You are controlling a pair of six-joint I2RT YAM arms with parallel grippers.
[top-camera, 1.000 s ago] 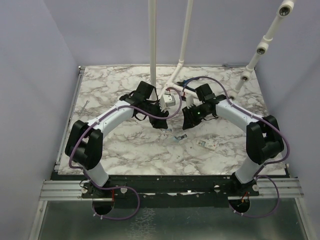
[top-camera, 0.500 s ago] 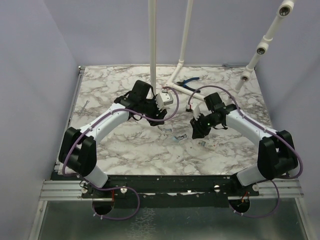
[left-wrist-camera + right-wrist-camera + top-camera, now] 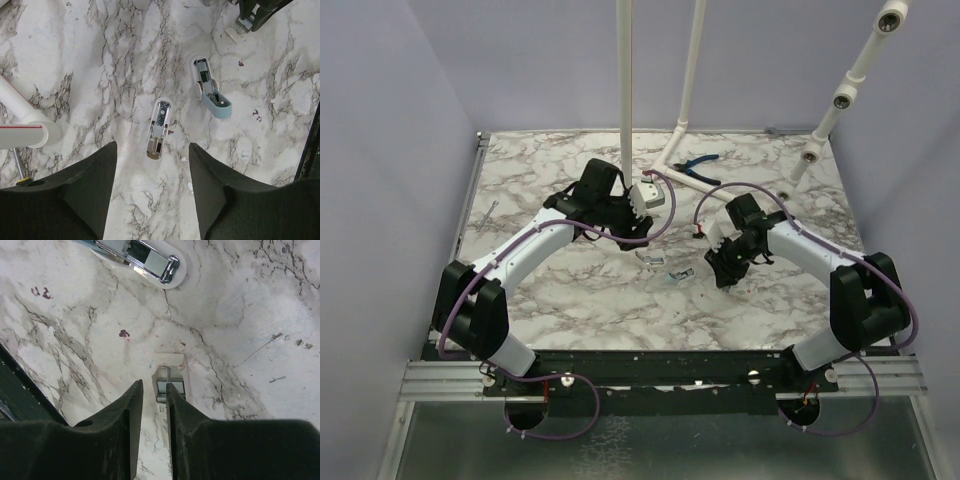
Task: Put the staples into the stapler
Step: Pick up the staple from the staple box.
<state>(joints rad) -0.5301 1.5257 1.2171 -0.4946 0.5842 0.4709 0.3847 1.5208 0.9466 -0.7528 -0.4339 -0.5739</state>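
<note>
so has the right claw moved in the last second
Yes. The right claw has shifted down and slightly right in the top view, away from the white pipe behind it.

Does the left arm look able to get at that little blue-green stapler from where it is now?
Probably yes. The left tool hangs open above the table, and the stapler lies uncovered ahead, off to one side. A silvery metal piece lies nearer, beside that path rather than across it.
</note>
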